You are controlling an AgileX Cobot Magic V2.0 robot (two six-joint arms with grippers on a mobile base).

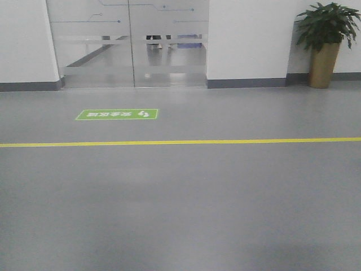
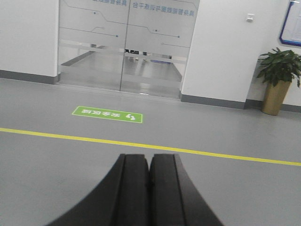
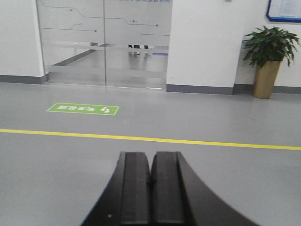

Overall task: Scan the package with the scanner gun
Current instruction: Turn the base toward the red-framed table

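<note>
"Both claws, what state?"

"My left claw has its two black fingers pressed flat together with nothing between them. My right claw is the same. Neither the package nor the scanner gun shows in any of my three views."

"Any containers?"

"One: a tall tan pot beyond the yellow line, near its right end, standing against the white wall. It holds a leafy green plant."

"Edges, room to move?"

"On my side of the yellow line the grey floor runs flat to the bottom of every view. Just beyond the line, toward its left end, a green floor sign lies flat. Farther beyond stand the glass doors, and a dark skirting edges the wall's foot."
</note>
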